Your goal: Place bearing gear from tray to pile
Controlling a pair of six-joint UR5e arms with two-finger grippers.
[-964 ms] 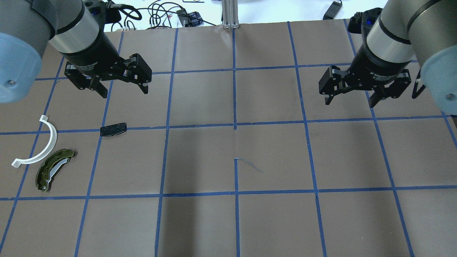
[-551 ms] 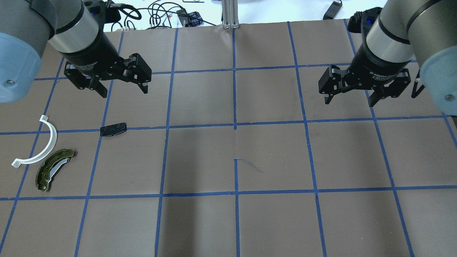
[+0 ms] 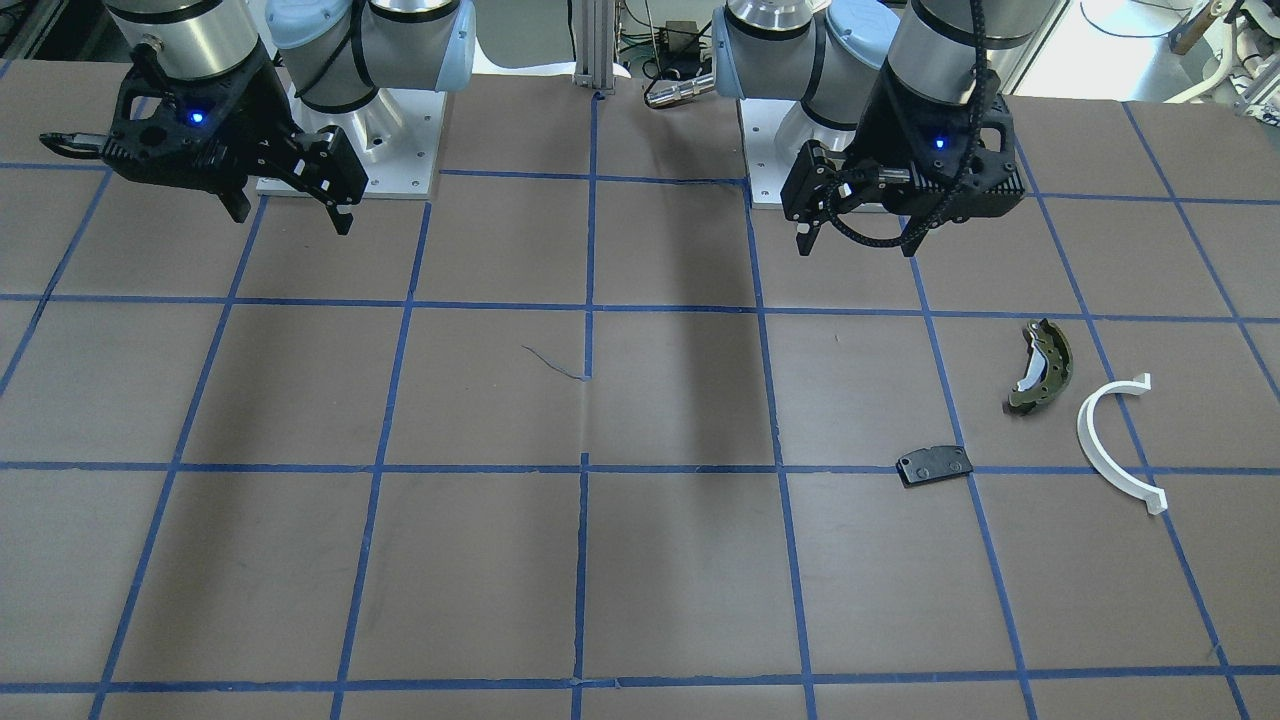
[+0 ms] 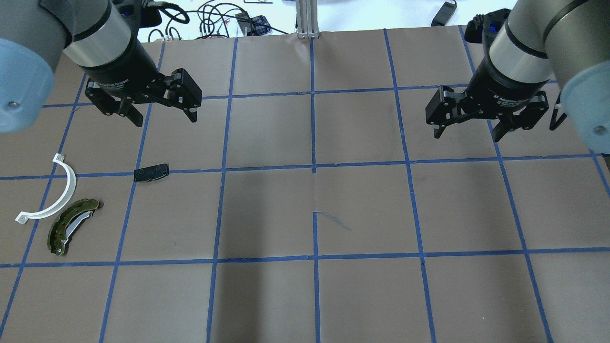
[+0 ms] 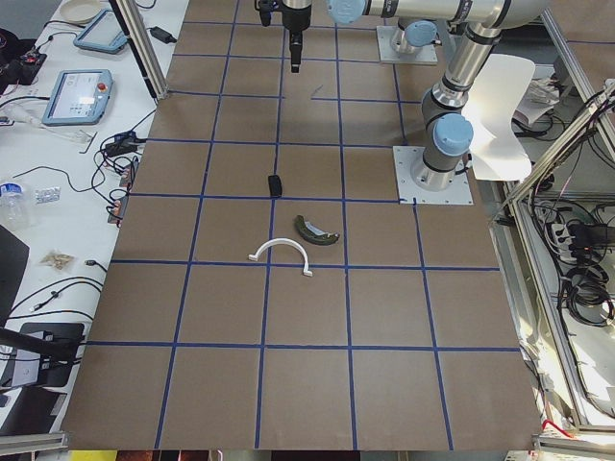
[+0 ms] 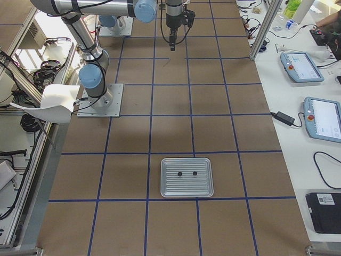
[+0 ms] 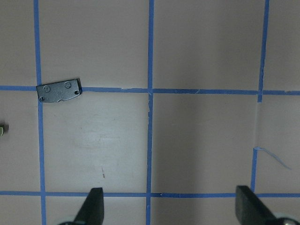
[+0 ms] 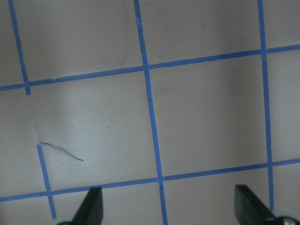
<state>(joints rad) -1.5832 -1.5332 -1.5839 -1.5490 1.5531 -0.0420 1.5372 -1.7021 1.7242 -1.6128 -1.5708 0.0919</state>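
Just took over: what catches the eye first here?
The left gripper and right gripper hang open and empty over the table. The pile: brake shoe, white arc, black pad, lies at the robot's left; a metal tray with two dark parts sits at the right end.

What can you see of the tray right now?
The tray shows only in the exterior right view: a silvery, metal-looking rectangle with rounded corners, a raised rim and a ribbed floor. It lies flat on the brown table, across a blue tape line. Two small dark parts sit side by side in it, apart.
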